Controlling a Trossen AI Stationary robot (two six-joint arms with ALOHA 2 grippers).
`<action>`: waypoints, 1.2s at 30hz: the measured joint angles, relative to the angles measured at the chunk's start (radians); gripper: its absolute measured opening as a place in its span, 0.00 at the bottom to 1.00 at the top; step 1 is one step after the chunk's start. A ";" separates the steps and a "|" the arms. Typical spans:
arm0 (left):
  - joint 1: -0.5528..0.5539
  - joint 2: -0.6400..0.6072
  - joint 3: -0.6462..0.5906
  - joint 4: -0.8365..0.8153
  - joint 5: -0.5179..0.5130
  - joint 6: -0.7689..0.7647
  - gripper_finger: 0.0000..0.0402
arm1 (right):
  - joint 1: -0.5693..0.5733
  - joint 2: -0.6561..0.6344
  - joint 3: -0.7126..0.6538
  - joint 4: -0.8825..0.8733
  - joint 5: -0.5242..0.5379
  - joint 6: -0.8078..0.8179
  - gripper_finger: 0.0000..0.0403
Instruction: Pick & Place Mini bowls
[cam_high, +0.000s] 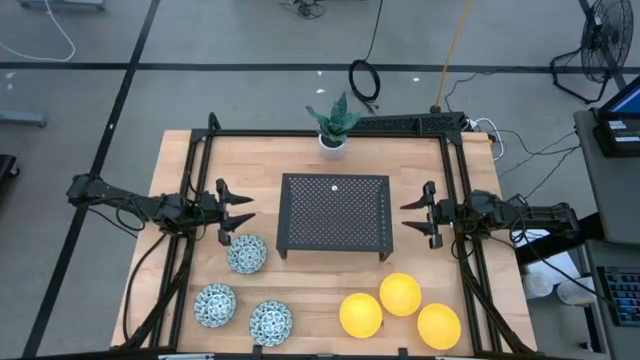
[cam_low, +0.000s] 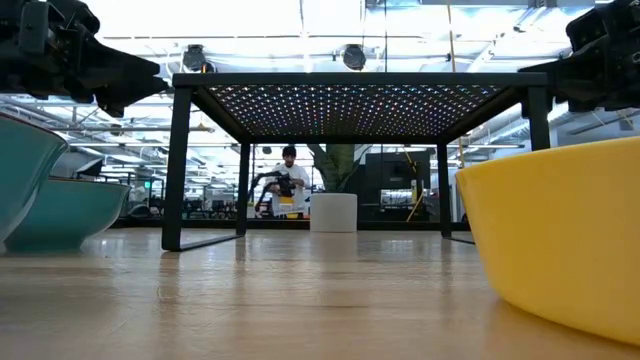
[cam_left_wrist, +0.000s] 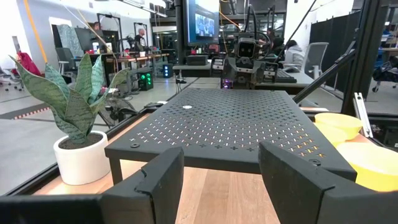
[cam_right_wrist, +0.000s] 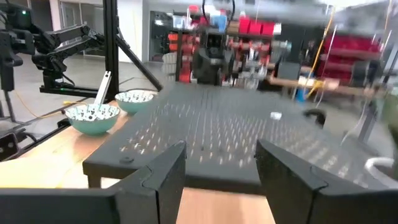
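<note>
— What sits closest on the pale wooden desk (cam_low: 300, 300)?

— A plain bright yellow round bowl (cam_low: 560, 235), filling the right edge. At the left edge are two teal-sided bowls (cam_low: 60, 212), one partly cut off in front of the other.

— And in the middle?

— A low black metal stand with a perforated top (cam_low: 355, 95), on thin legs. Beyond it, between the legs, stands a white cylindrical plant pot (cam_low: 333, 212) with green leaves.

— Any arms?

— Dark robot parts hang in both upper corners, the left gripper (cam_low: 60, 55) and the right gripper (cam_low: 600, 55); whether their jaws are parted I cannot tell.

— Anyone behind?

— A person in a white top (cam_low: 290, 185), far off in the room.
</note>
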 joint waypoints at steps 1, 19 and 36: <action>0.000 0.000 0.000 0.000 0.000 0.000 0.53 | 0.000 0.000 0.000 0.032 -0.001 -0.024 0.45; 0.000 0.000 0.000 0.000 0.000 0.000 0.53 | 0.003 0.000 0.000 0.517 -0.047 0.613 0.45; 0.000 0.000 0.000 0.000 0.000 0.000 0.53 | 0.356 0.818 0.771 -0.250 0.155 0.572 0.45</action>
